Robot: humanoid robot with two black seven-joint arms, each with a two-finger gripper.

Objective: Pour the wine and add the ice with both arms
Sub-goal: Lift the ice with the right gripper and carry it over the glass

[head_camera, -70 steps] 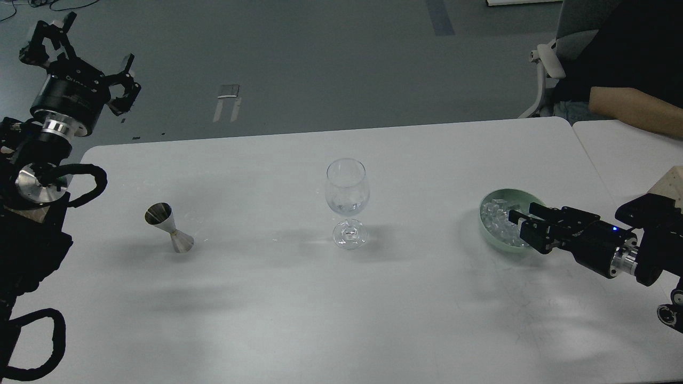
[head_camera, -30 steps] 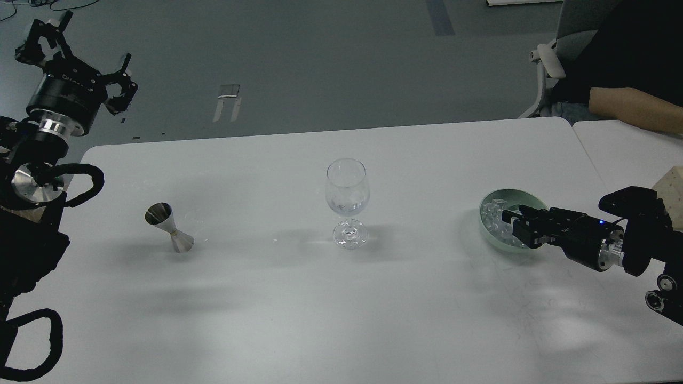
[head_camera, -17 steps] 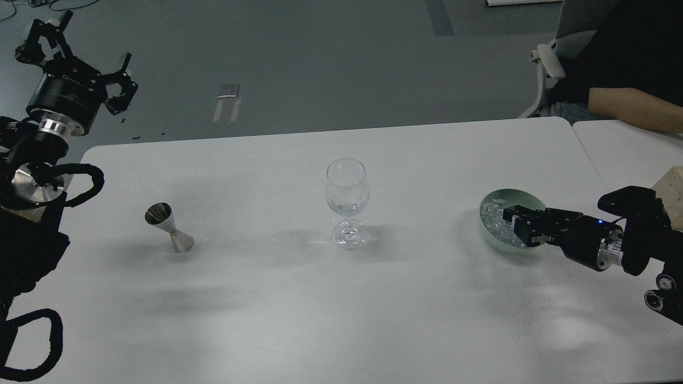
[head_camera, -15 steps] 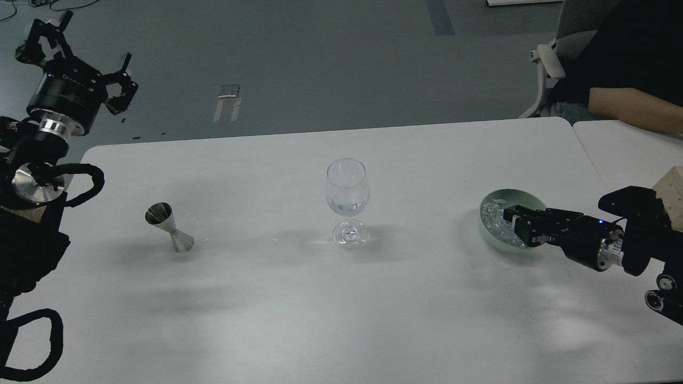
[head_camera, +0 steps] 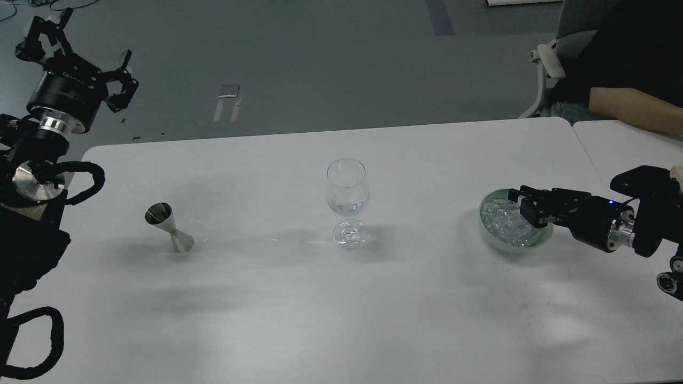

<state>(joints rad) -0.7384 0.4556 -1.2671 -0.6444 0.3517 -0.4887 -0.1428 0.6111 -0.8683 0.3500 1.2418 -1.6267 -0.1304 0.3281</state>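
A clear stemmed glass (head_camera: pixel 347 194) stands at the table's middle with a little clear wine (head_camera: pixel 347 207) at the bottom of its bowl. A pale green bowl (head_camera: pixel 486 233) at the right holds a heap of ice cubes (head_camera: pixel 500 220). My right gripper (head_camera: pixel 520 205) hovers just over the bowl's right half, above the ice; its dark fingers cannot be told apart and no cube shows in them. My left gripper (head_camera: pixel 80 50) is open and empty, raised high at the far left, well behind a steel jigger (head_camera: pixel 169 228).
A person's bare forearm (head_camera: pixel 635 109) rests on the neighbouring table (head_camera: pixel 613 149) at the far right, with a chair (head_camera: pixel 549 58) behind. A beige object (head_camera: pixel 676 170) sits by my right arm. The table's edge runs just behind the glass.
My right gripper dipped into the ice in the bowl, its fingers drew together, and it has now risen and pulled back a little to the right. The left arm barely moved.
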